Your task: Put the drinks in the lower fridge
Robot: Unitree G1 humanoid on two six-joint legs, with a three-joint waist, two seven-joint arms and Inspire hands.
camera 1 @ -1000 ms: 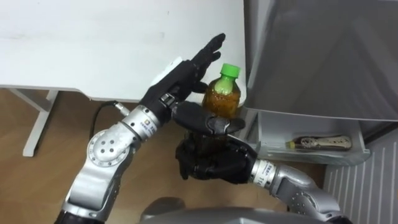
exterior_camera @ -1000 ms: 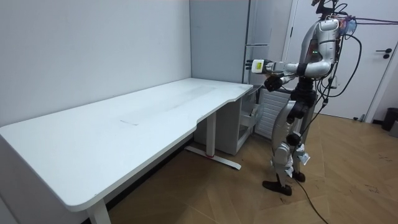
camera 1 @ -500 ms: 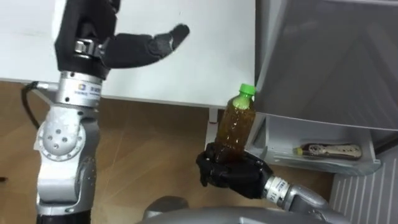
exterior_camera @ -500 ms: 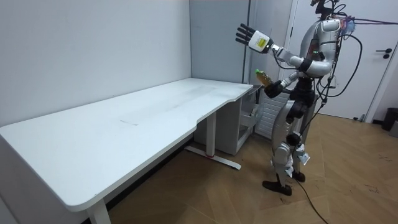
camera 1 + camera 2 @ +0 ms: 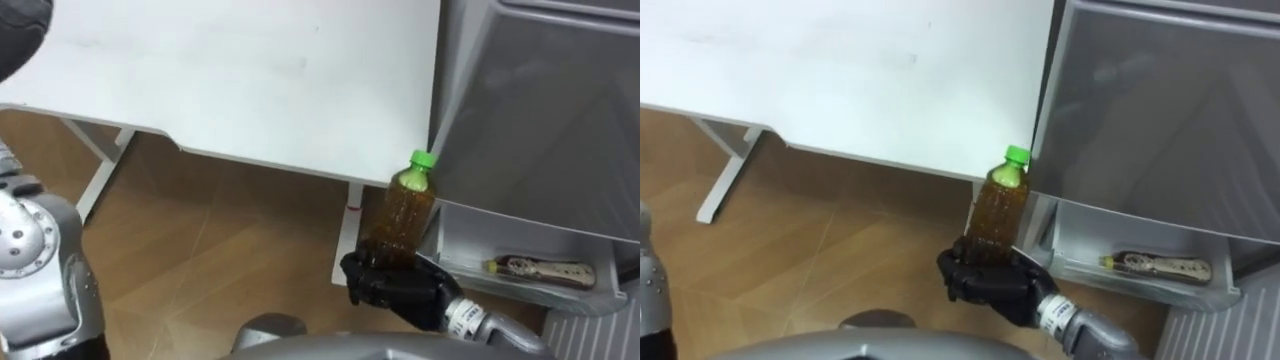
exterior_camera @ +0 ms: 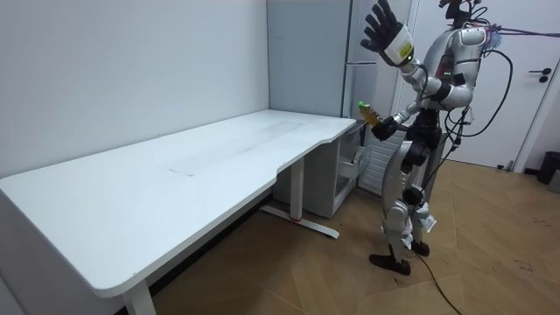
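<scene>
An amber drink bottle (image 5: 405,215) with a green cap stands upright in my right hand (image 5: 395,285), whose fingers are curled round its base. The bottle (image 5: 998,210) is held in front of the table's corner, just left of the grey fridge (image 5: 540,100). Below the fridge's upper door, a pale shelf (image 5: 520,285) of the lower part stands open, and a dark-and-pale bottle-like item (image 5: 540,268) lies in it. In the room view my left hand (image 6: 382,26) is raised to about head height with its fingers spread, holding nothing.
The white table (image 5: 250,70) runs off to my left, its leg (image 5: 95,165) on the wooden floor. I stand at the table's end, facing the fridge (image 6: 306,52). A white ribbed panel (image 5: 590,335) is at the lower right.
My left hand has left the bottle's side and swung up to about head height. The right hand keeps hold of the bottle. The camera has shifted.
</scene>
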